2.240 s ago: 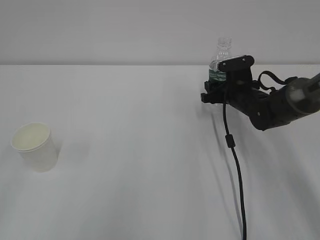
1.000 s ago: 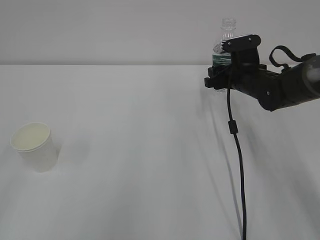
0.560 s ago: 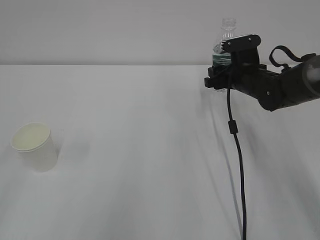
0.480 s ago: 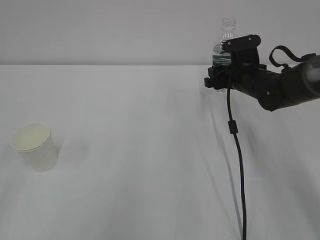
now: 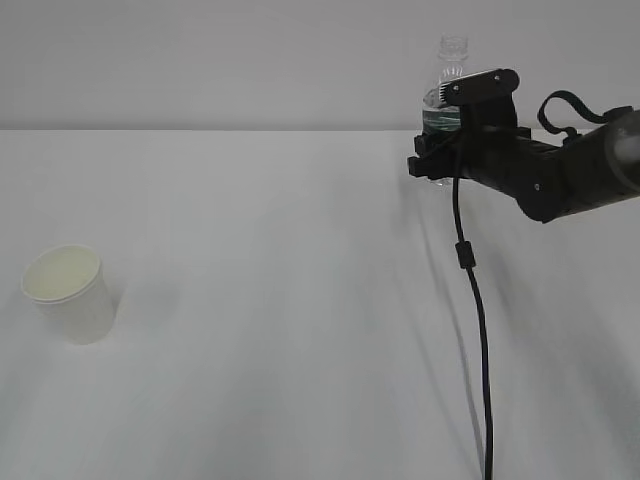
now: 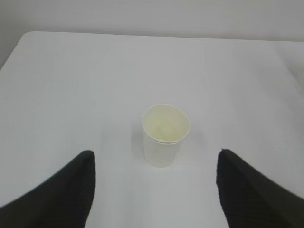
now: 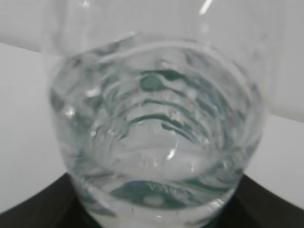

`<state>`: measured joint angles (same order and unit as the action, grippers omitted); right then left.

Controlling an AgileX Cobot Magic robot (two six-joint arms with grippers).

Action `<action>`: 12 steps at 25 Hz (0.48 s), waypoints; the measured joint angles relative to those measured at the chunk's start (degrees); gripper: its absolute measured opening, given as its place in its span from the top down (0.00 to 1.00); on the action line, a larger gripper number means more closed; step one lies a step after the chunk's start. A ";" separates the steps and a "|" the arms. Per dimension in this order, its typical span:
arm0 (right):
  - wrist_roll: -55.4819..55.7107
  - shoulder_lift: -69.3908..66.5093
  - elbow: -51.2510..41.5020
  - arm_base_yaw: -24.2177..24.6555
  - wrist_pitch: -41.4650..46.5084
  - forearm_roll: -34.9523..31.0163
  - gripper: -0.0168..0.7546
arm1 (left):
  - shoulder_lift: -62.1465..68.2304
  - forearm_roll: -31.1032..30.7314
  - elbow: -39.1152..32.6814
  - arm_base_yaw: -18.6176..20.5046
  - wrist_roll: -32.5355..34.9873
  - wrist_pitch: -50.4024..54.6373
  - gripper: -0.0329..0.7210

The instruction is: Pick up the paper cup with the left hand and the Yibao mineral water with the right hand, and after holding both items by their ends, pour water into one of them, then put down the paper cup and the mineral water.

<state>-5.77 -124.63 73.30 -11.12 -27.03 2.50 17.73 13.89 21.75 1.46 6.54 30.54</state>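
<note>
Standing near the front left corner of the white table (image 5: 300,300) in the exterior view, the paper cup (image 5: 68,293) is upright with its mouth open, and nothing touches it. Toward the back edge on the right, the right hand (image 5: 432,160) clasps the Yibao mineral water (image 5: 444,100) around its lower body; the bottle is upright and lifted clear of the table, its uncapped neck rising above the black plate. A black cable (image 5: 478,330) hangs from the arm.

From the left wrist view, the paper cup (image 6: 165,135) stands on the table ahead, midway between the 2 black fingers (image 6: 61,190) of the left hand (image 6: 156,190), which are spread wide and well apart from it, gripping nothing.

Close up in the right wrist view, the bottle (image 7: 156,142) fills the frame, water (image 7: 152,180) visible inside, black fingers (image 7: 38,204) pressing at its lower sides.
</note>
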 joint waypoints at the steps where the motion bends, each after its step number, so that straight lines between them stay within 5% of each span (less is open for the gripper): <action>1: 0.00 0.00 0.00 0.00 0.16 0.12 0.40 | 0.00 0.00 0.00 0.00 0.00 0.00 0.21; 12: 3.75 5.17 -3.89 0.00 2.78 3.55 0.40 | 0.00 0.00 0.00 0.00 0.00 0.00 0.21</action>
<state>-2.01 -119.46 69.40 -11.12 -24.25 6.05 17.73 13.89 21.75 1.46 6.54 30.54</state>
